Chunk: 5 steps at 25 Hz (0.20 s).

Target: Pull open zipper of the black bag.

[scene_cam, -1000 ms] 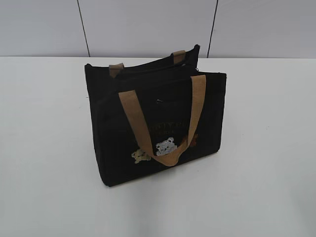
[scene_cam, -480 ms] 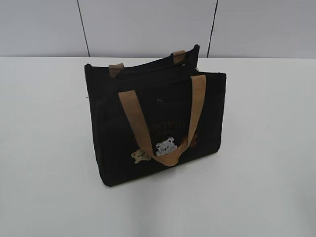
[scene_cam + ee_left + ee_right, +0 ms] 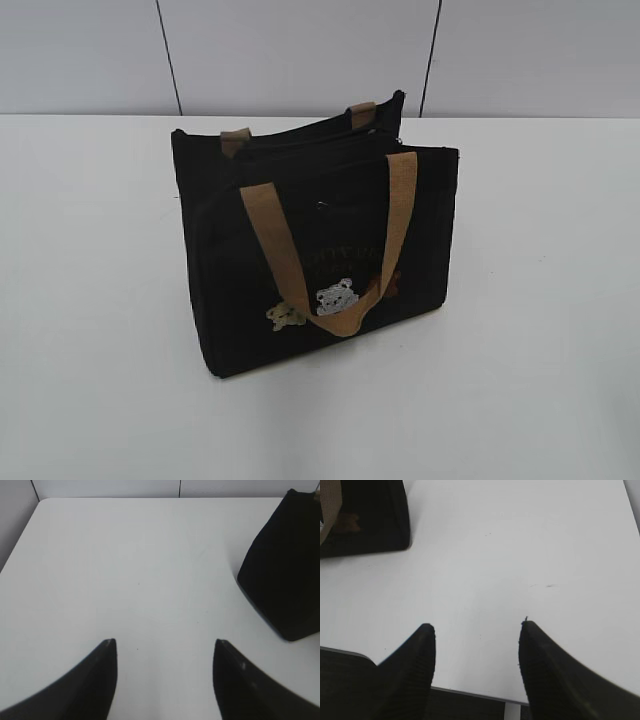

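The black bag (image 3: 315, 240) stands upright in the middle of the white table, one tan handle (image 3: 330, 250) drooping over its front with the bear patches. Its zipper (image 3: 310, 152) shows only as a dark line along the top; I cannot make out the pull tab. Neither gripper appears in the exterior view. My left gripper (image 3: 165, 641) is open over bare table, with the bag's corner (image 3: 285, 565) far off to the upper right. My right gripper (image 3: 476, 625) is open and empty too, and the bag's lower corner (image 3: 370, 520) lies well away at the upper left.
The white table (image 3: 540, 300) stretches around the bag on all sides. Its near edge (image 3: 470, 691) lies just under my right gripper. A pale panelled wall (image 3: 300, 50) stands behind the table.
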### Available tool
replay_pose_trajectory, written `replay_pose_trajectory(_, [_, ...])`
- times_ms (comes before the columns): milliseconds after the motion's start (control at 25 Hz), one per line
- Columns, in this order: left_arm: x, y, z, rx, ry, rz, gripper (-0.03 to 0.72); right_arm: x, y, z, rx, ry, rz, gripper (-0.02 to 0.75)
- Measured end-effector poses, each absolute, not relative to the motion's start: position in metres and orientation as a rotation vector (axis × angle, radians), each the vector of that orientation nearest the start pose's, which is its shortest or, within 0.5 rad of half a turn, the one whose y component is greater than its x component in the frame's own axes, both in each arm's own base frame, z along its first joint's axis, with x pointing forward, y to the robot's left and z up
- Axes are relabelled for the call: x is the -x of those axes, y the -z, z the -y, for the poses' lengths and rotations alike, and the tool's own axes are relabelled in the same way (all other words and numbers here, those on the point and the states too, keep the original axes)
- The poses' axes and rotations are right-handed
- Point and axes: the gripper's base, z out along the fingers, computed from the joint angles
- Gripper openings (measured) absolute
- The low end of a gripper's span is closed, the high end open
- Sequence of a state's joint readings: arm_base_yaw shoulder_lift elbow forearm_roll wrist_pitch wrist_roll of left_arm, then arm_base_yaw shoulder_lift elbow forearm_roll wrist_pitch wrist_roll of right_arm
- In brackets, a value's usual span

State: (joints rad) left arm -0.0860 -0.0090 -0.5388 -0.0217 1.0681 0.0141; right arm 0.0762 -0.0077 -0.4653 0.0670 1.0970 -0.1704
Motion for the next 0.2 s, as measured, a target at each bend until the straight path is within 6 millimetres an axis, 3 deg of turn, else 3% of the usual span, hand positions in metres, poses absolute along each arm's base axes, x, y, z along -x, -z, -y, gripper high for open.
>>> replay_pose_trajectory(200, [0.0115,-0.2872,0.0007,-0.102,0.072,-2.002,0.454,0.0043,-0.2648,-0.0051,0.261,-0.024,-2.089,0.410])
